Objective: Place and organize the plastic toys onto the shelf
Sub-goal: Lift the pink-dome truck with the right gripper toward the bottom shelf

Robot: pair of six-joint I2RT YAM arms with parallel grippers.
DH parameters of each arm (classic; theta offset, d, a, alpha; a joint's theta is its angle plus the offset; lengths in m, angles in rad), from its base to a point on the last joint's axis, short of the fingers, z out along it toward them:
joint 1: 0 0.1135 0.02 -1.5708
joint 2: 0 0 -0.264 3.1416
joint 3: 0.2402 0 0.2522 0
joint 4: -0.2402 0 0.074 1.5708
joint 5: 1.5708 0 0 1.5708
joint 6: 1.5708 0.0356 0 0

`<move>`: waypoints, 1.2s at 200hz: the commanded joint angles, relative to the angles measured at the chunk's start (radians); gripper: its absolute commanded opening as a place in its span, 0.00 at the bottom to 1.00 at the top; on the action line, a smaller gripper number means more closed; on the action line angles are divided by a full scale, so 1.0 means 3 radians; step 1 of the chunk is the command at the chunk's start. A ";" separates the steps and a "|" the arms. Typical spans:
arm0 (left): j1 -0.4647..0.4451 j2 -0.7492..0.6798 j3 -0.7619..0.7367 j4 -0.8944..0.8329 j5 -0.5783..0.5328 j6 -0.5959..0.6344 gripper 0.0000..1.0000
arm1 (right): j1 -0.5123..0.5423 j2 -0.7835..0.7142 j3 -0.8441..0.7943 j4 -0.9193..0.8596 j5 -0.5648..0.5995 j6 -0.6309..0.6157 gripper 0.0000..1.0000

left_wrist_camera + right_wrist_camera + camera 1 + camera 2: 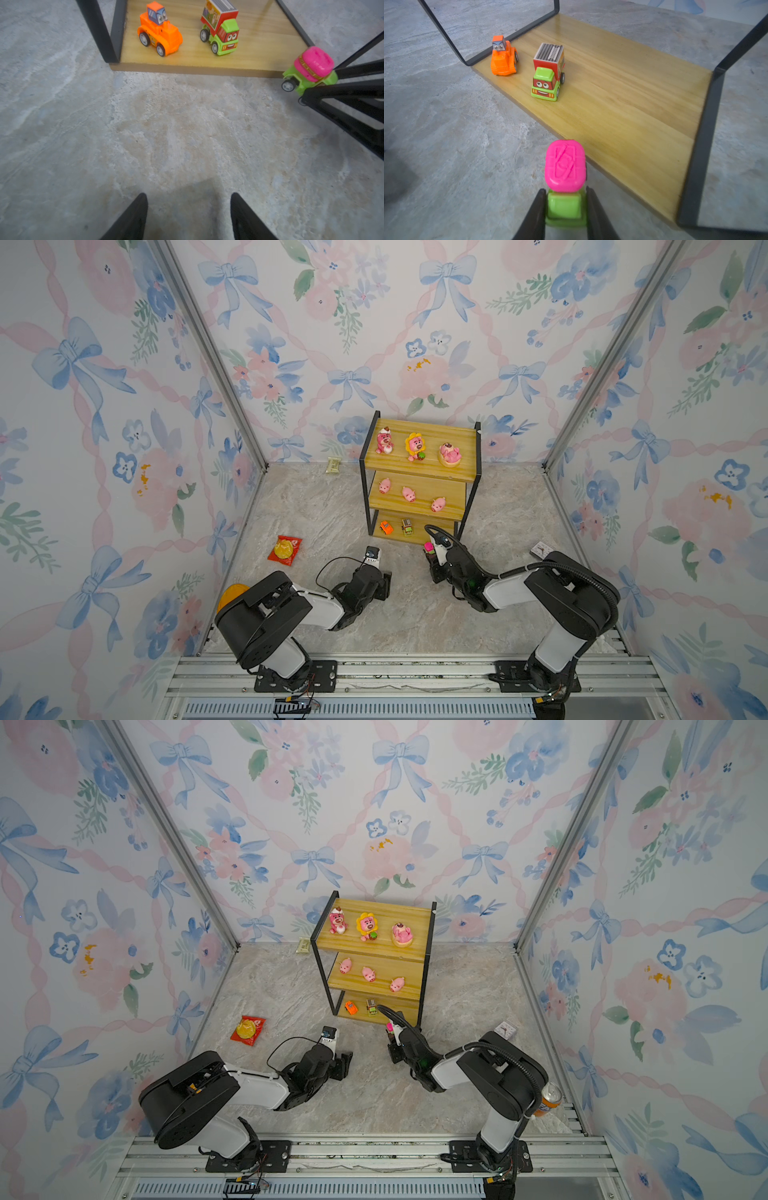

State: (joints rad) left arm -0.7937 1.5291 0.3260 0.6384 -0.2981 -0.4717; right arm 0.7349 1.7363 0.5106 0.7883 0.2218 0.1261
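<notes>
Pink-green car [564, 166] in right end effector [565, 190]; truck [220, 31] sticker unreadable

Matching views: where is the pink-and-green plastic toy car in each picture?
In a top view: pink-and-green plastic toy car, right of and nearer than the green-cab red toy truck.
In a top view: car, same place.
Left wrist: car, past the truck.
Right wrist: car in the right hand, nearer than the truck.
Shared landmark: that truck.
</notes>
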 commanded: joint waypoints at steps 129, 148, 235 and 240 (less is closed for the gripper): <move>-0.0023 0.0061 0.0013 -0.0107 -0.0020 0.0043 0.65 | -0.0104 0.0261 0.0304 0.0113 0.0089 -0.0058 0.17; -0.0023 0.0065 0.0012 -0.0108 -0.0019 0.0044 0.65 | -0.0118 0.0280 0.0303 0.0126 0.0095 -0.0056 0.17; -0.0023 0.0052 0.0015 -0.0108 -0.0027 0.0043 0.65 | -0.0179 0.0337 0.0376 0.0079 0.0089 -0.0008 0.17; -0.0024 0.0052 0.0012 -0.0108 -0.0032 0.0044 0.65 | -0.0189 0.0343 0.0383 0.0069 0.0081 -0.0007 0.17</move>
State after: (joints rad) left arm -0.7937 1.5291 0.3260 0.6384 -0.2985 -0.4717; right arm 0.6926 1.8145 0.6003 0.8047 0.2379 0.1123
